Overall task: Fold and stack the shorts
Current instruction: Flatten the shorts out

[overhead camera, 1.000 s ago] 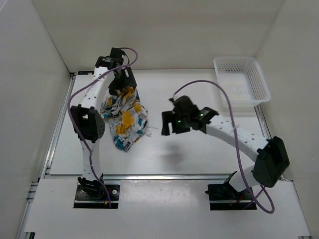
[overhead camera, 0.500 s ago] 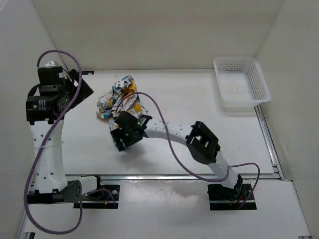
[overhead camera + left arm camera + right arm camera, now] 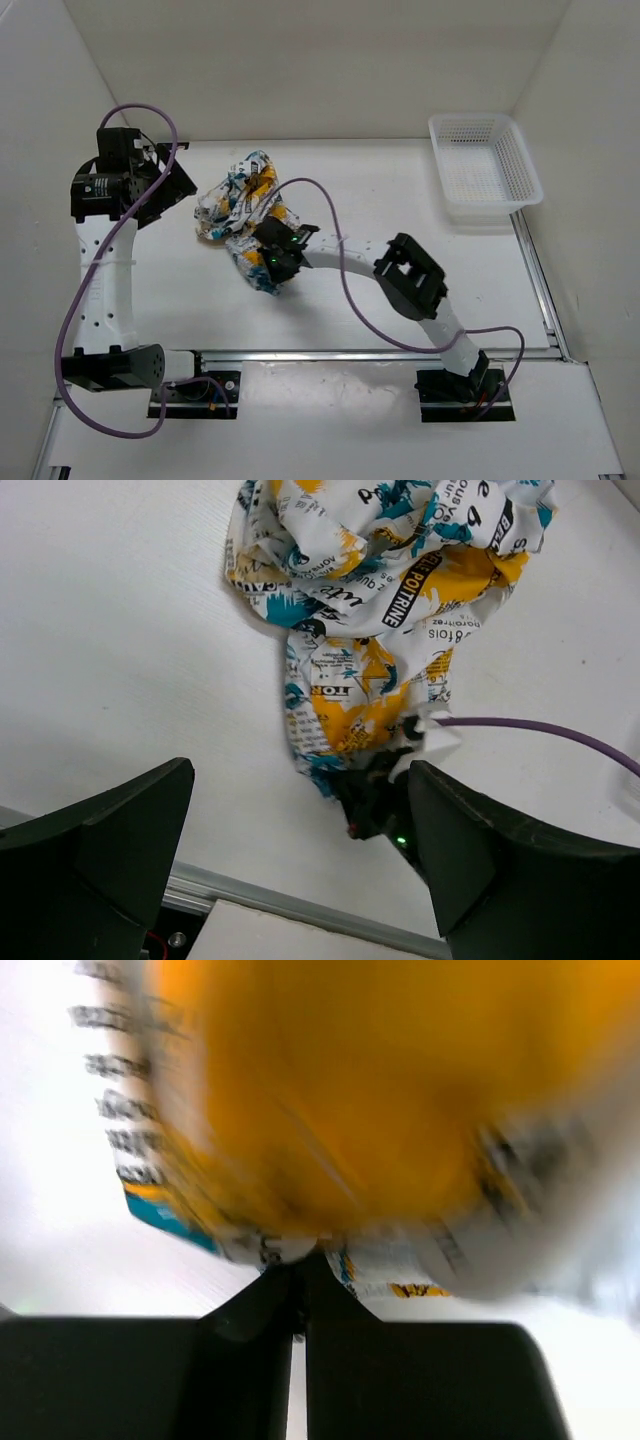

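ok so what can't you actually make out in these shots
right wrist view: the shorts blurred, too close; unclear whether the shut right tool pinches cloth
top view: the right tool covers the shorts' near end
left wrist view: the shorts' far part cut by the top edge

- Top external: you sit high, above and behind the 2 arm bases (image 3: 195, 388), facing the far wall (image 3: 320, 70). Far view; whole table (image 3: 400, 200), basket (image 3: 485, 170) far right, shorts (image 3: 235, 200) left of centre.
- Left wrist: you look steeply down from well above, left fingers (image 3: 110, 840) framing the bottom corners, shorts across the top.
- Right wrist: you are pressed against the fabric; blurred orange print fills the frame above the right fingers (image 3: 250, 1360).
- Shared: all 3 views hold the shorts; 2 of them, top and left wrist, show the right gripper (image 3: 268, 270) at the lower end.
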`<state>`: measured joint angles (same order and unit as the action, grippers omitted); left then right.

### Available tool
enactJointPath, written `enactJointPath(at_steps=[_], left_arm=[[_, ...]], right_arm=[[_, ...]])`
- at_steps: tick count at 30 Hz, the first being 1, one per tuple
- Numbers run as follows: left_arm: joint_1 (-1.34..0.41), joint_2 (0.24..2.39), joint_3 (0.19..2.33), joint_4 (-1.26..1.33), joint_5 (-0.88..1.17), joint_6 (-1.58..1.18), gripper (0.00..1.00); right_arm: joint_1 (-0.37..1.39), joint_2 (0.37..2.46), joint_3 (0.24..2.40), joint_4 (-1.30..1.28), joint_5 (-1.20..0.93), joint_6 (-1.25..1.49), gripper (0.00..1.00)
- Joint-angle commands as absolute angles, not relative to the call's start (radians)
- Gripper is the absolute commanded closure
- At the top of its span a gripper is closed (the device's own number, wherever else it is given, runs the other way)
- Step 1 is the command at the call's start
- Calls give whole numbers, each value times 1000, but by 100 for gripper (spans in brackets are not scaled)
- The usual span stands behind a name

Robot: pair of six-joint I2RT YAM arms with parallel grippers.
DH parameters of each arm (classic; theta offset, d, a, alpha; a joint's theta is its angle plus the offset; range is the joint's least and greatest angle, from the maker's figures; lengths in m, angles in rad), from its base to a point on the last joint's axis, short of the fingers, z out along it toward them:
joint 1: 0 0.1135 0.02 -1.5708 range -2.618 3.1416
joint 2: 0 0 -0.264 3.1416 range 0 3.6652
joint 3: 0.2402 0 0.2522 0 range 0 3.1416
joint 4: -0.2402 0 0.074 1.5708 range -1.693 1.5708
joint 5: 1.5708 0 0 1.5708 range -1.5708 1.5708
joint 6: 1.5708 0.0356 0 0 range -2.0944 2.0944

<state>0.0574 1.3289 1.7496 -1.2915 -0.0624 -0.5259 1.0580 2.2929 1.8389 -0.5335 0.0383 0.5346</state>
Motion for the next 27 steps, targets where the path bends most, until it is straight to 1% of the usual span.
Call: enactJointPath(at_steps=[1,2,3,4,5,6,7,8,9,10,11,12,13,14,15,16,17,18,20,21,22,24,25,26,27], left_arm=[[63,1302,1708,-1260,7,-485,0],[63,1290,1656,-1246,24,-485,7],[63,1290,1623,-1212,55,-460,12],[63,1279,1585,-1192,73,-451,19],[49,1270,1507,-1175,89,-451,28],[40,1270,1464,-1158,106,-451,47],[26,1270,1424,-1138,120,-463,58],[15,1270,1383,-1105,133,-485,71],[-4,1249,1286,-1077,155,-526,83],[-17,1238,1237,-1043,216,-526,90],[-31,1227,1192,-1011,227,-541,90],[-69,1218,1130,-984,227,-551,90],[-89,1209,1106,-983,215,-551,90],[-112,1209,1083,-983,204,-551,90],[-156,1198,1037,-983,204,-551,87],[-179,1198,1016,-983,190,-564,77],[-201,1189,993,-983,190,-580,67],[-259,1189,971,-983,208,-594,41],[-333,1178,922,-928,218,-653,14],[-369,1178,911,-910,195,-675,4],[-423,1178,911,-899,164,-692,0],[-457,1255,911,-887,61,-715,0],[-466,1317,911,-887,34,-715,0],[-478,1347,922,-876,9,-732,0],[-479,1370,922,-858,-3,-732,0]], right_arm=[[991,2072,1573,-523,145,545,100],[977,2012,1507,-509,197,545,100],[938,1900,1391,-499,216,545,100],[916,1844,1337,-499,235,545,100],[893,1792,1286,-499,247,535,100],[868,1702,1240,-499,247,525,100],[824,1665,1162,-499,247,493,100],[802,1639,1134,-489,247,476,100],[760,1608,1112,-489,232,459,100],[741,1597,1085,-489,215,433,95],[727,1597,1075,-489,197,422,87],[706,1574,1075,-489,169,422,64],[706,1565,1065,-501,160,422,52],[680,1540,1055,-502,147,422,29],[666,1529,1055,-523,128,422,21],[649,1519,1037,-523,109,422,17],[628,1493,1023,-523,54,451,16],[585,1476,1008,-523,26,469,14],[537,1438,938,-506,-36,526,14],[493,1398,910,-491,-111,546,14],[471,1378,882,-471,-153,567,14],[410,1333,806,-407,-236,646,15],[393,1322,780,-346,-279,675,15],[364,1312,753,-306,-373,705,15],[364,1312,708,-264,-415,763,17]])
